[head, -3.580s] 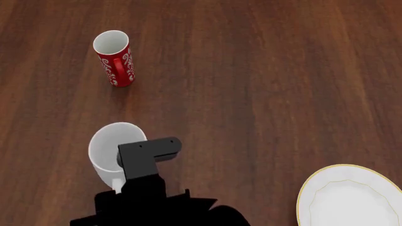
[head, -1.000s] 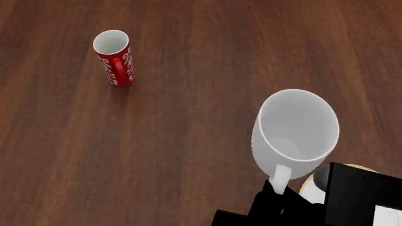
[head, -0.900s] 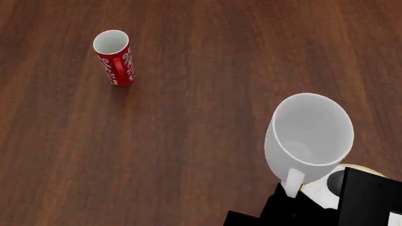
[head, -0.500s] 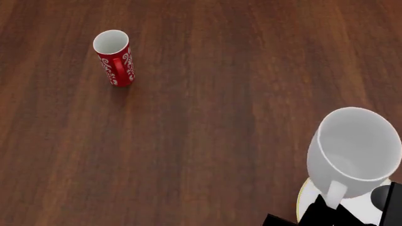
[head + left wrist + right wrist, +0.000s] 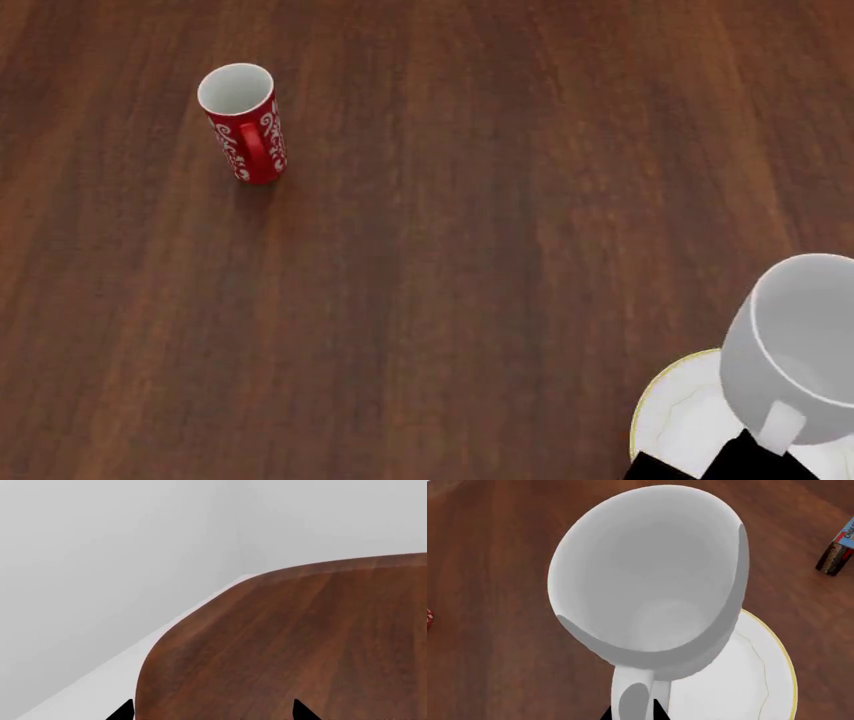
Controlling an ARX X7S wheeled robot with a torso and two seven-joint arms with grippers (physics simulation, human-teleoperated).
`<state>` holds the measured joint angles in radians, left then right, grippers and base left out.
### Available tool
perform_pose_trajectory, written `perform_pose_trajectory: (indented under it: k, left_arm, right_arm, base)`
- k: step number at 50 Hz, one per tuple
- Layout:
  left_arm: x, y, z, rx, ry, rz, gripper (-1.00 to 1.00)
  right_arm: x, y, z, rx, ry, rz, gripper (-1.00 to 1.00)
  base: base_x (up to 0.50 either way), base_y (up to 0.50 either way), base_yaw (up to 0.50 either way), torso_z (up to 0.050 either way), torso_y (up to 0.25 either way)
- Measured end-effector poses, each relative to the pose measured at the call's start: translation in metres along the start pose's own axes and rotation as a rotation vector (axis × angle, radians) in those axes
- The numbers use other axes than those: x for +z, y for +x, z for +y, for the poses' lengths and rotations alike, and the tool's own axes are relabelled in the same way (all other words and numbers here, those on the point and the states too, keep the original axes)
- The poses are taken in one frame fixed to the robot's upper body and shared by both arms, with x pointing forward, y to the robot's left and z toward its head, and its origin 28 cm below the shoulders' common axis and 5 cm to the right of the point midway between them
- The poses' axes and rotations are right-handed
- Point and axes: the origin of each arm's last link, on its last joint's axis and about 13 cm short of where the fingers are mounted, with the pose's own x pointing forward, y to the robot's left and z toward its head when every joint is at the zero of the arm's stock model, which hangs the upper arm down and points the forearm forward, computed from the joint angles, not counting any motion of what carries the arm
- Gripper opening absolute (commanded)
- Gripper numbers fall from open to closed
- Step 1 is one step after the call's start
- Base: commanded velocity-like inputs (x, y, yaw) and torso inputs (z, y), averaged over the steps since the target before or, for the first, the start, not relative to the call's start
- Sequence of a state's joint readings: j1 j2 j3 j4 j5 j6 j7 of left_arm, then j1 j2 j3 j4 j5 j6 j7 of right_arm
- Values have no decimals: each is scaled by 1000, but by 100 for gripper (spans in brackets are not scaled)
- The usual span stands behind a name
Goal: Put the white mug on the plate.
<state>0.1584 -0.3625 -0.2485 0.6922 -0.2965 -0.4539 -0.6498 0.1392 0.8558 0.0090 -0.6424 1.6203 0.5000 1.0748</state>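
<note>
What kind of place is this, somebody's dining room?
Probably a dining-style tabletop, though computer-rendered rather than a real room. A dark wooden table with a rounded corner stands by plain white walls. On it are a red mug and a gold-rimmed plate, with a white mug held above the plate.

Sim renders, all 3 views were sharp w/ no motion blur or noise. Light was even and soft. Table (image 5: 441, 200) showed mild sheen, no hard glare. Red mug (image 5: 244, 123) cast a faint short shadow toward frame bottom. White mug (image 5: 654, 580) interior was shaded grey w/ soft gradient, no blown highlights. Left wrist view's upper left was flat pale grey wall. No edge distortion seen.
</note>
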Motion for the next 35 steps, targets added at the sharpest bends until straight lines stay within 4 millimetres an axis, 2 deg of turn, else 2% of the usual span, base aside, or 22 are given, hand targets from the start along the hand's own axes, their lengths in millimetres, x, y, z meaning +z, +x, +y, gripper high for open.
perform_pose_trajectory:
  k: [18, 35]
  left_arm:
    - [-2, 1, 0, 0, 2, 6, 100]
    - [-1, 1, -1, -5, 5, 3, 100]
  right_arm:
    - [-4, 13, -15, -67, 41, 42, -100]
    - [-13, 27, -22, -56, 87, 80, -100]
  base:
    - [0, 0, 0, 0, 0]
    - [0, 0, 0, 0, 0]
